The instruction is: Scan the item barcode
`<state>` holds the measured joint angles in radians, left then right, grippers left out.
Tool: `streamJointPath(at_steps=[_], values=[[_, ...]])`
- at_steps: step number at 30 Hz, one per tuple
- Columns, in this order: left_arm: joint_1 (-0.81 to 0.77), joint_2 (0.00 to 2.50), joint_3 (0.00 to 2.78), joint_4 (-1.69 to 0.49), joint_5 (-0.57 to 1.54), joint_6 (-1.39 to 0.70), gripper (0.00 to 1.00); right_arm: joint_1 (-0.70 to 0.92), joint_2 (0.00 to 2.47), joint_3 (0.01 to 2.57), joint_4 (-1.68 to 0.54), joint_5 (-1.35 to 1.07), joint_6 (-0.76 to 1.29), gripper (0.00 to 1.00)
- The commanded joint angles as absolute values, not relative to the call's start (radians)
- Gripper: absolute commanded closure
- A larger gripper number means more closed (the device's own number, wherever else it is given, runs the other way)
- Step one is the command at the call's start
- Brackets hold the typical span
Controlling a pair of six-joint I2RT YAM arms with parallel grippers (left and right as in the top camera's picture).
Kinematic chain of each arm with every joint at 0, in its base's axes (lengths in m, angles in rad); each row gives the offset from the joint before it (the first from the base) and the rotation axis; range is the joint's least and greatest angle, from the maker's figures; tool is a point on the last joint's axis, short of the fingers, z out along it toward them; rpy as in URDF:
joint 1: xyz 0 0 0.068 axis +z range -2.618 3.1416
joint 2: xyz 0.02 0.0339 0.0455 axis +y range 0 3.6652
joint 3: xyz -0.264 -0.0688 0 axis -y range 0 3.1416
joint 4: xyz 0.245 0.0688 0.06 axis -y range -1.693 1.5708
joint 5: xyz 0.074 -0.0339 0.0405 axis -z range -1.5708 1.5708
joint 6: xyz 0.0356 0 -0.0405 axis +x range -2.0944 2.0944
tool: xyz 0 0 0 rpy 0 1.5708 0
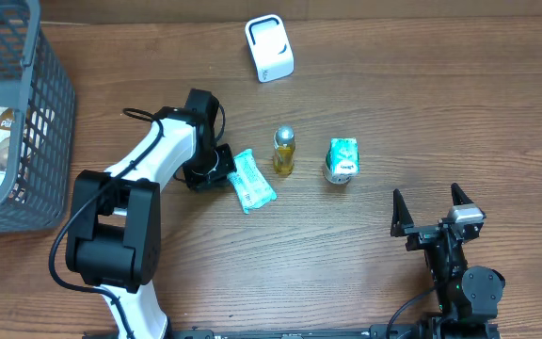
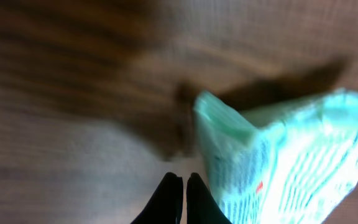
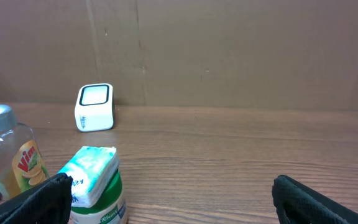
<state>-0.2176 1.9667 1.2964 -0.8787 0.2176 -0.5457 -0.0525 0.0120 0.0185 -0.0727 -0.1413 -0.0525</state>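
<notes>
The left gripper (image 1: 224, 171) (image 2: 184, 190) is pinched fully closed with nothing between its fingertips, as far as the wrist view shows. It sits low over the table (image 1: 393, 94). The teal packet (image 1: 251, 180) (image 2: 291, 162) lies just off its right fingertip, corner pointing at the tool, maybe brushing it, though the blur makes contact hard to call. So it looks like the pick hasn't landed yet.

To do this step well, the gripper probably wants to open up, shift sideways onto the packet and close across a short edge or that raised corner, not the flat middle. The wrap looks soft and crinkly, so a pinch in the middle may just slide off. Whichever face has the barcode should end up uncovered by the fingers; the printing is visible in the wrist view but no barcode can be made out.

Past the packet, on the same side, stand a bottle (image 1: 284, 151) (image 3: 8, 155) and a tub (image 1: 342, 160) (image 3: 95, 183), near enough that a wide swing could knock them. The scanner (image 1: 269, 47) (image 3: 95, 107) is farther out, well apart. A basket (image 1: 26, 141) sits behind the arm.

The right gripper (image 1: 431, 226) (image 3: 173, 196) is spread wide and empty, well clear.
</notes>
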Motion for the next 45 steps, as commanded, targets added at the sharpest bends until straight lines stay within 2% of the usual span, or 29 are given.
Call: streamJointPath(at_steps=[1, 3, 9, 11, 17, 25, 32, 37, 45], values=[[-0.179, 1.974, 1.309, -0.837, 0.177, -0.588, 0.94, -0.055, 0.003, 0.008, -0.07, -0.131, -0.053, 0.0], [-0.162, 1.975, 1.335, -0.839, 0.203, -0.58, 0.91, -0.055, 0.003, 0.008, -0.07, -0.131, -0.053, 0.0], [-0.138, 1.975, 1.414, -0.95, 0.408, -0.358, 0.62, -0.055, 0.003, 0.008, -0.07, -0.131, -0.053, 0.0], [-0.139, 1.975, 1.418, -0.983, 0.426, -0.34, 0.58, -0.055, 0.003, 0.008, -0.07, -0.131, -0.053, 0.0], [-0.185, 1.975, 1.403, -1.02, 0.391, -0.347, 0.56, -0.055, 0.003, 0.008, -0.07, -0.131, -0.053, 0.0], [-0.282, 1.975, 1.36, -0.968, 0.281, -0.462, 0.56, -0.055, 0.003, 0.008, -0.07, -0.131, -0.053, 0.0], [-0.351, 1.975, 1.354, -0.957, 0.097, -0.583, 0.61, -0.055, 0.003, 0.008, -0.07, -0.131, -0.053, 0.0], [-0.371, 1.975, 1.354, -0.946, 0.068, -0.584, 0.7, -0.055, 0.003, 0.008, -0.07, -0.131, -0.053, 0.0], [-0.374, 1.975, 1.331, -0.913, 0.068, -0.584, 0.73, -0.055, 0.003, 0.008, -0.07, -0.131, -0.053, 0.0]])
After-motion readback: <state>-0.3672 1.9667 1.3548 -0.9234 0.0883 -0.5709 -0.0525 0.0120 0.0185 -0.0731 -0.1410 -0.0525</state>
